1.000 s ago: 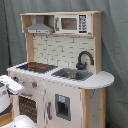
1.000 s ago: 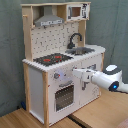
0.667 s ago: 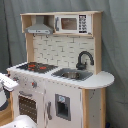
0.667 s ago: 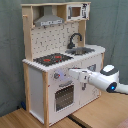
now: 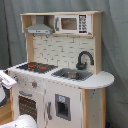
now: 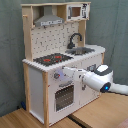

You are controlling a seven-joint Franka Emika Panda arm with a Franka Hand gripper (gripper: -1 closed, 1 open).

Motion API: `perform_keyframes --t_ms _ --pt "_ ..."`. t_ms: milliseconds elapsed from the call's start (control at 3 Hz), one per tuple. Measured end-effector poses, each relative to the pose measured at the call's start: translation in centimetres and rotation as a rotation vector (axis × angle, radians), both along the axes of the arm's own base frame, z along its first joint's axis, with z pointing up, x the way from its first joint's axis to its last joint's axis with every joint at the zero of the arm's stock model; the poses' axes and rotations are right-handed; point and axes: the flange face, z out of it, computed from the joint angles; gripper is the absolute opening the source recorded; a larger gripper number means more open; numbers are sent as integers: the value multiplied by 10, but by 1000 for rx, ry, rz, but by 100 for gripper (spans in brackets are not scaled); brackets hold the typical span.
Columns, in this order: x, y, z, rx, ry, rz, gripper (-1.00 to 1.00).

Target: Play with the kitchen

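Kitchen (image 5: pixel 60 95): matt white panels, pale wood; sink (image 6: pixel 83 50) metallic.

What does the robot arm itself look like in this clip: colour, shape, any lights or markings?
In the second exterior view the arm is white, with rounded, tube-like links tapering toward the gripper. A glowing blue spot sits on its thick joint housing. No cables or printed markings are discernible.

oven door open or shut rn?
Shut. In both exterior views the oven door sits flush with the kitchen front; no gap shows around its window.
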Motion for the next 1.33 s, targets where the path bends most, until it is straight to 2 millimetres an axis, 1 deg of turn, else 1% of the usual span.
perform_keyframes --t_ms 1333 --pt "-9 24 -35 341 -1 50 100"
